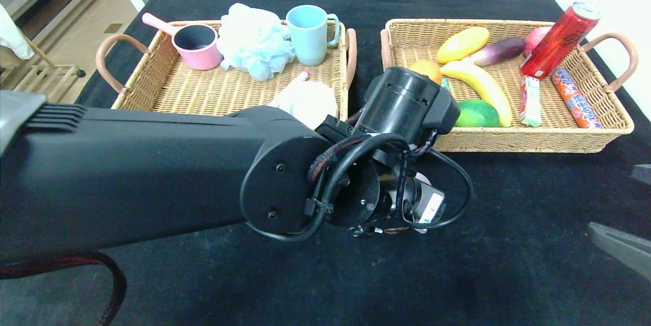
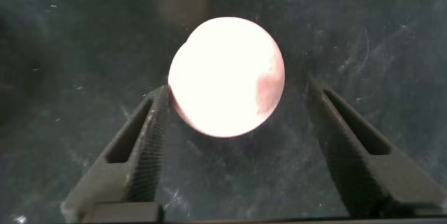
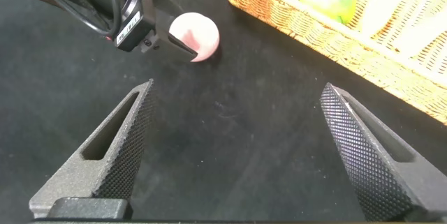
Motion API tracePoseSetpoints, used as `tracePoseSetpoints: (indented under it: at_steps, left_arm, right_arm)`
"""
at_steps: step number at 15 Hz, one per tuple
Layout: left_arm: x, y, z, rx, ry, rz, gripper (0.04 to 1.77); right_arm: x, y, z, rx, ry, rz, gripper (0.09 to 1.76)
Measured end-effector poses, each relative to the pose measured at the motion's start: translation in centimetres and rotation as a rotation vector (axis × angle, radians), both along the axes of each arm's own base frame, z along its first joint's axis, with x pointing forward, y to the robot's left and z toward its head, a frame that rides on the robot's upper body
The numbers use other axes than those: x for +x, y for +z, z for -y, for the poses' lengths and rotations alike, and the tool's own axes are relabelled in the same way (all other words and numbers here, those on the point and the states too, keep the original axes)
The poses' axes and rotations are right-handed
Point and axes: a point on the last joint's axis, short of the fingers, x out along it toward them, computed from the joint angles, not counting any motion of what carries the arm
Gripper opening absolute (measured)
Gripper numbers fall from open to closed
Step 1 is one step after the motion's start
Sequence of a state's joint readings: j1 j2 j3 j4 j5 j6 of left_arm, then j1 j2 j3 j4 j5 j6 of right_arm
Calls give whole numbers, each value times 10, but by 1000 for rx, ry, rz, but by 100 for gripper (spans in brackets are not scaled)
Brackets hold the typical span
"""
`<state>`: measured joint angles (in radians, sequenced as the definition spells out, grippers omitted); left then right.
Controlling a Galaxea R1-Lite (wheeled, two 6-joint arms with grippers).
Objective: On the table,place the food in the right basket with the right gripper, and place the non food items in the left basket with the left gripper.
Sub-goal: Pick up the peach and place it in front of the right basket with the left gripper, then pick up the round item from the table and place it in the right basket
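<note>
A round pale white-pink object (image 2: 225, 76) lies on the black cloth of the table (image 1: 508, 244), in front of the gap between the baskets. My left gripper (image 2: 237, 88) is open around it, one finger touching its edge and the other apart. In the head view the left wrist (image 1: 396, 173) hides this. The right wrist view shows the object (image 3: 194, 35) beside a left finger (image 3: 166, 40). My right gripper (image 3: 237, 86) is open and empty, high over the cloth at the right (image 1: 610, 199). The left basket (image 1: 152, 51) holds a white soap-like bar (image 1: 305, 99) and a marker (image 1: 302, 76). The right basket (image 1: 534, 138) holds an orange (image 1: 427, 69).
The left basket also holds a pink pot (image 1: 196, 43), a blue-white puff (image 1: 257, 41) and a blue mug (image 1: 307, 33). The right basket holds a banana (image 1: 483, 87), a yellow mango (image 1: 463, 43), an eggplant (image 1: 496, 51), a green fruit (image 1: 475, 113) and a red can (image 1: 557, 41).
</note>
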<state>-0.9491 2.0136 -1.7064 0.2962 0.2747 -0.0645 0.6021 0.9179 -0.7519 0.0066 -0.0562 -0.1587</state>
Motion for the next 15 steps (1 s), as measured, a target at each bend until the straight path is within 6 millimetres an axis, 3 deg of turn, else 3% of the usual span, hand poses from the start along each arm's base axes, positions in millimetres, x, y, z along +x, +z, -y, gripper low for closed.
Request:
tracePoseSetpoints:
  at_steps: [7, 11, 15]
  left_arm:
    - [-18, 19, -19, 5, -6, 39, 159]
    - [-41, 11, -48, 42, -18, 4, 164]
    - [-65, 0, -85, -48, -25, 73, 167]
  right_arm:
    - [-12, 10, 7, 45, 11, 27, 171]
    - [-12, 12, 8, 46, -1, 27, 171]
    - [4, 1, -2, 7, -12, -43, 171]
